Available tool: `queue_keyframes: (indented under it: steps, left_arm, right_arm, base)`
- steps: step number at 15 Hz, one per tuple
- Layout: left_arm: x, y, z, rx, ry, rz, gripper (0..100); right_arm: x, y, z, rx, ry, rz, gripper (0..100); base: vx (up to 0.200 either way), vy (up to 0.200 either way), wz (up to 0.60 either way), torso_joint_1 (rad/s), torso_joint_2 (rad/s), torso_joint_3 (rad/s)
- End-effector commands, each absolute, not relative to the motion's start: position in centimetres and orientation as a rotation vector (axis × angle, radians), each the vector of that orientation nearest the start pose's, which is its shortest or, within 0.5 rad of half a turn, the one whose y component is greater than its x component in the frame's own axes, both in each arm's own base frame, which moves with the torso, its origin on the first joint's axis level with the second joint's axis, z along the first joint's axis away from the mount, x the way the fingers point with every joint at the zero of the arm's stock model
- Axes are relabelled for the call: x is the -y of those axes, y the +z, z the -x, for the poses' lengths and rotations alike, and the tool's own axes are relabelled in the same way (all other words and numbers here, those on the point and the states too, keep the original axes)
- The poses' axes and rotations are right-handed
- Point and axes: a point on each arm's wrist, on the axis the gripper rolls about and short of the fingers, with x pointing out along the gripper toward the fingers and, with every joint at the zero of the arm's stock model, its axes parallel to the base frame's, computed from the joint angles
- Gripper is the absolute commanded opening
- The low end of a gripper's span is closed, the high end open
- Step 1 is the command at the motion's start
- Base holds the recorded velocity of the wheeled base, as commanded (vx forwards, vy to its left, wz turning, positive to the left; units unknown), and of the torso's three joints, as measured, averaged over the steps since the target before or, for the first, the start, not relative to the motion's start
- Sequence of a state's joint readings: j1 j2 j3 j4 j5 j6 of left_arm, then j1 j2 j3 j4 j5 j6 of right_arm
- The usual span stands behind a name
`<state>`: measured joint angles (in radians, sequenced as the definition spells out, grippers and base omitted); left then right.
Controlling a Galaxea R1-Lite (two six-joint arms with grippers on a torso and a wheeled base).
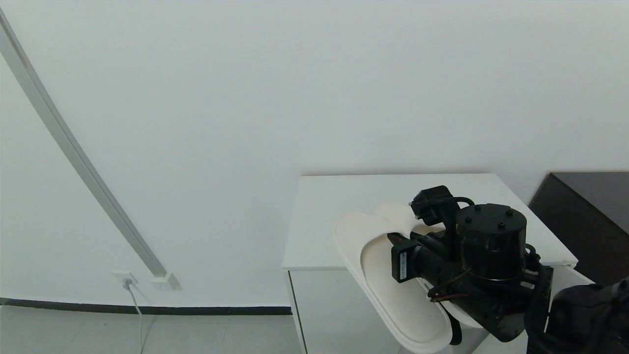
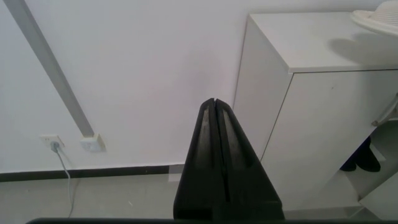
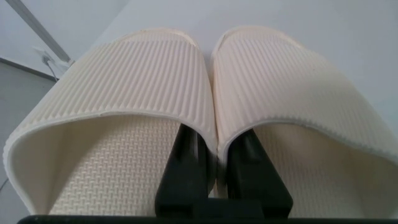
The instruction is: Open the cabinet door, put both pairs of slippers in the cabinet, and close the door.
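A pair of cream slippers [image 1: 393,290] hangs tilted over the front edge of the white cabinet [image 1: 373,196]. My right gripper [image 1: 398,246] is shut on it. In the right wrist view the two black fingers [image 3: 186,168] sit one inside each slipper [image 3: 155,81], pinching the inner walls together. My left gripper [image 2: 214,102] is shut with nothing in it, held low beside the cabinet [image 2: 323,118] and pointing at the wall. A slipper edge [image 2: 379,18] shows above the cabinet top. At the cabinet's lower right an opening shows something dark [image 2: 364,158] inside.
A white wall stands behind the cabinet, with a slanted grey conduit [image 1: 73,147] running down to a socket [image 1: 128,281] with a plugged cable. A dark piece of furniture [image 1: 589,211] stands to the right of the cabinet. Grey floor [image 1: 147,334] lies to its left.
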<state>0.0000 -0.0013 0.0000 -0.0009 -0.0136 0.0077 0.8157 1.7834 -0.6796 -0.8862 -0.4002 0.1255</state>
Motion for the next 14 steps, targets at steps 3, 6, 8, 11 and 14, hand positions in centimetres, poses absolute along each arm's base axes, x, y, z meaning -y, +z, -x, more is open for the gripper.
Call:
queue_keyframes:
  steps: [3,6,8,11,14]
  left_arm:
    - [0.03,7.56,2.28,0.002,-0.014,-0.006,0]
    - [0.03,7.55,2.28,0.0,-0.012,-0.006,0]
    - [0.03,7.56,2.28,0.002,-0.014,-0.006,0]
    - [0.03,7.55,2.28,0.0,-0.014,-0.006,0]
    - [0.03,7.56,2.28,0.002,-0.014,-0.006,0]
  right_arm:
    - [-21.94,14.54,-21.77,-0.216,0.402,0.009,0]
    - [-21.98,14.4,-21.82,-0.219,0.4,0.012,0]
    - [-21.98,14.4,-21.82,-0.219,0.4,0.012,0]
    - [-21.98,14.4,-21.82,-0.219,0.4,0.012,0]
    - [-21.97,14.36,-21.8,-0.221,0.4,0.013,0]
  base:
    - [0.0,0.0,0.0,0.0,0.0,0.0]
    - [0.0,0.0,0.0,0.0,0.0,0.0]
    - [-0.2,0.0,0.0,0.002,0.0,0.005]
    - [-0.2,0.0,0.0,0.007,0.01,0.002]
    - [-0.2,0.0,0.0,-0.007,0.0,0.009]
